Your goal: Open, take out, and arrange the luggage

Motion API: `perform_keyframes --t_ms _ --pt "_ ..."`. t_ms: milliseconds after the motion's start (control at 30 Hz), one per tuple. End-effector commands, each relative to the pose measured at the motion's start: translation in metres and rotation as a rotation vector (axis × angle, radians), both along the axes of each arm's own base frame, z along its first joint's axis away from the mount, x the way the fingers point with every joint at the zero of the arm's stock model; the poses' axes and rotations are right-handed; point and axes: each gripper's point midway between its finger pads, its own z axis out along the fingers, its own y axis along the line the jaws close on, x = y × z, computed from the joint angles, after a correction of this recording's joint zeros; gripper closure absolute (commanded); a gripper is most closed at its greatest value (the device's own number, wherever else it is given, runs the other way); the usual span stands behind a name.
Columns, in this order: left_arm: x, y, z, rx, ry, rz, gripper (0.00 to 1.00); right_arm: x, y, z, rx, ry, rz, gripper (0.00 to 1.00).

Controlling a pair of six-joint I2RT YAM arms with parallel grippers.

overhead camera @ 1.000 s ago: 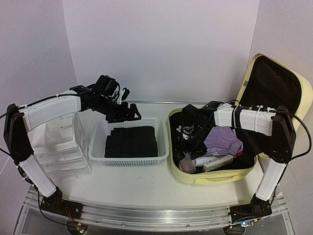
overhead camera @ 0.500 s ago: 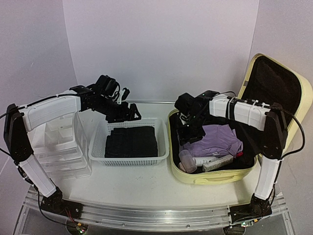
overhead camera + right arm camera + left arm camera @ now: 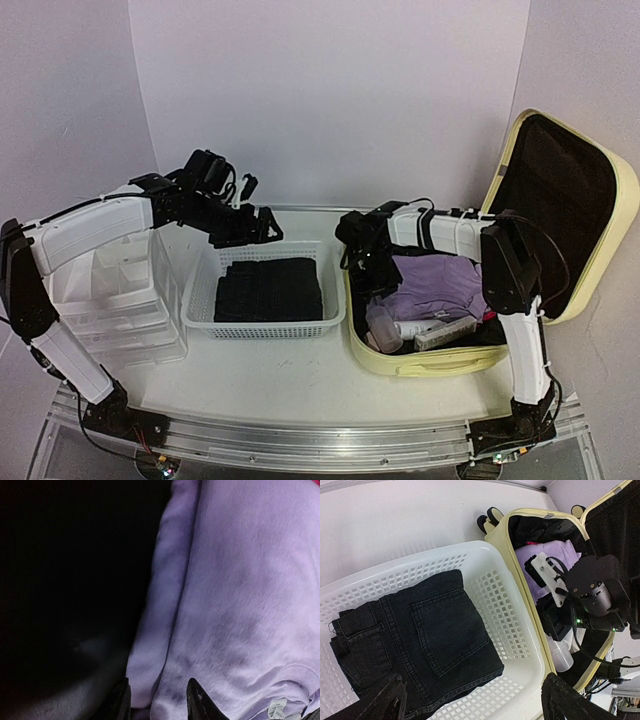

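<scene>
Right gripper (image 3: 160, 690), nearly closed, pinched a lavender shirt (image 3: 240, 605) fold, visible only in its wrist view; left gripper (image 3: 472, 695) gaped empty.

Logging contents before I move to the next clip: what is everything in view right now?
luggage: one, pale yellow, table's right side, lid open
garment: one, lilac, inside the luggage
bottle: one, whitish, luggage's near-left corner
basket: one, white mesh, table centre
jeans: one pair, black, folded in the basket
drawer organizer: one, white, left of the basket
left tool: black, open, above the basket
right tool: black, inside the luggage, fingers either side of a garment fold; grip unclear
</scene>
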Motion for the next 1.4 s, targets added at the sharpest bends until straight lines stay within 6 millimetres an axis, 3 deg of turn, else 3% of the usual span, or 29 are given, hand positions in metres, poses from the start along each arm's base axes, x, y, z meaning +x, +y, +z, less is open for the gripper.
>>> perform_keyframes --t_ms 0,167,367,633,867,1000,1100,1300,1367 --pt "-0.003 0.009 0.020 -0.012 -0.060 0.006 0.06 0.032 0.005 0.018 0.016 -0.118 -0.055 0.63" --pt "-0.004 0.013 0.021 -0.008 -0.068 0.010 0.06 0.047 0.004 0.010 0.034 -0.133 -0.091 0.59" --pt "-0.004 0.016 0.021 -0.003 -0.074 0.011 0.05 0.052 0.019 0.000 0.084 -0.103 -0.074 0.63" --pt "-0.005 0.017 0.022 -0.003 -0.078 0.009 0.05 0.058 0.011 -0.014 0.020 -0.122 -0.088 0.61" --pt "-0.005 0.018 0.021 0.001 -0.078 0.013 0.05 0.053 0.002 -0.039 -0.033 -0.093 -0.104 0.59" --pt "-0.004 0.017 0.021 -0.001 -0.077 0.012 0.05 0.052 0.001 -0.048 -0.038 -0.093 -0.115 0.67" --pt "-0.005 0.018 0.021 -0.001 -0.076 0.012 0.05 0.056 0.001 -0.043 -0.033 -0.121 -0.119 0.79" --pt "-0.006 0.019 0.019 -0.003 -0.069 0.018 0.05 0.066 0.003 -0.007 0.003 -0.190 -0.096 1.00" --pt "-0.006 0.018 0.018 -0.005 -0.062 0.018 0.05 0.069 0.005 0.007 0.043 -0.198 -0.087 1.00"
